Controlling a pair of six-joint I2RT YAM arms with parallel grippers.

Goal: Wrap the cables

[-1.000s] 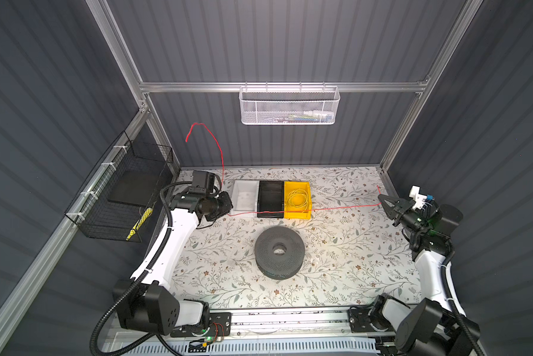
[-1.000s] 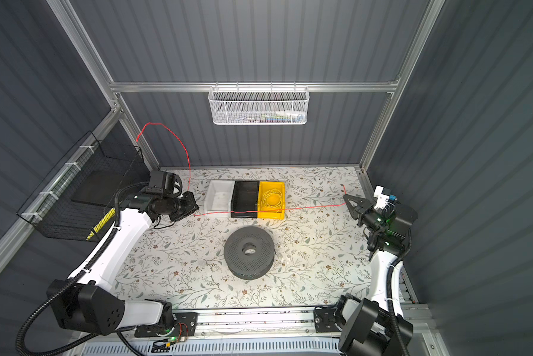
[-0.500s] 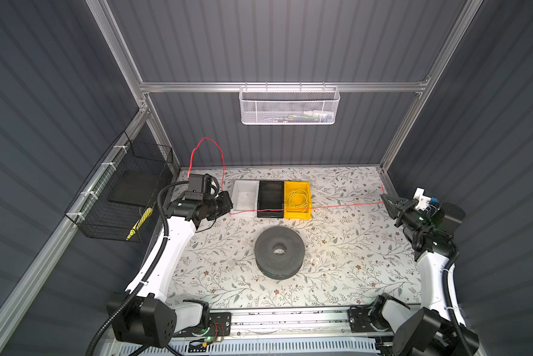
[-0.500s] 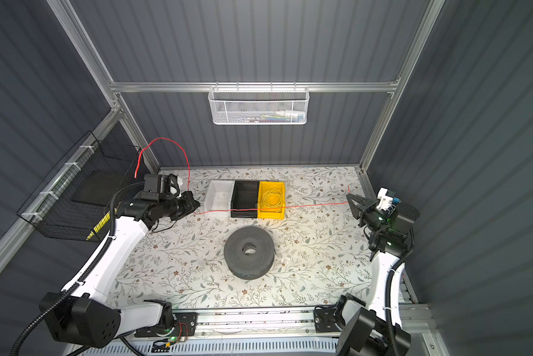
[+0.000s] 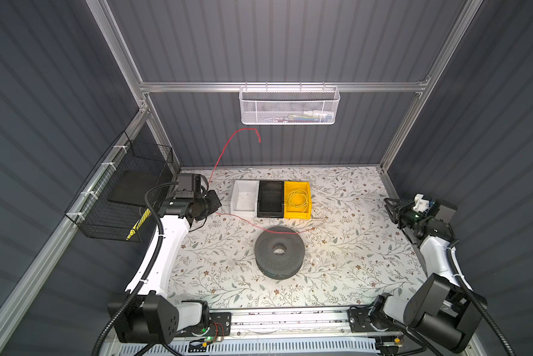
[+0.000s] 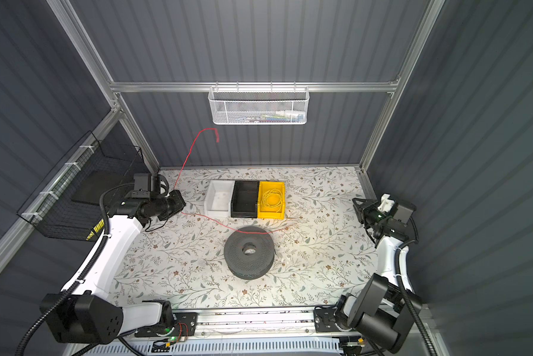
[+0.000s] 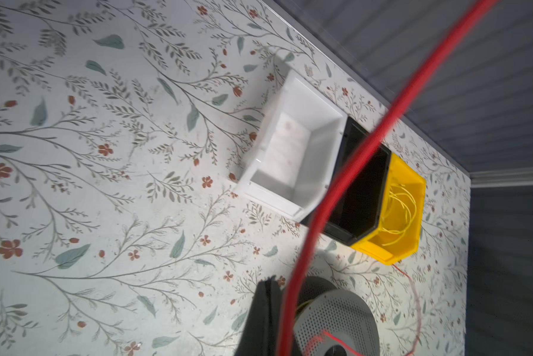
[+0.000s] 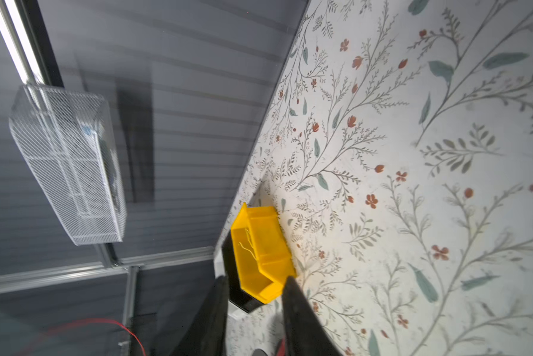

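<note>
The red cable (image 5: 246, 220) (image 6: 215, 222) is pinched in my left gripper (image 5: 215, 205) (image 6: 182, 205), which is shut on it at the table's left back. From there one stretch rises and curls in the air before the back wall. The other stretch sags along the table and over the far edge of the grey perforated spool (image 5: 265, 246) (image 6: 234, 246). In the left wrist view the red cable (image 7: 351, 172) runs past my closed left gripper (image 7: 268, 280). My right gripper (image 5: 389, 211) (image 8: 256, 279) is open at the far right, nothing between its fingers. A yellow cable (image 5: 296, 197) lies coiled in the yellow bin (image 5: 289, 214).
A white bin (image 5: 235, 200) and a black bin (image 5: 263, 200) stand beside the yellow one at the back centre. A white mesh basket (image 5: 288, 108) hangs on the back wall. A black wire basket (image 5: 126, 197) hangs on the left wall.
My right gripper has opened and let go of the red cable. The once-taut line has dropped slack onto the table and spool. The cable's free end has swung rightward in the air.
</note>
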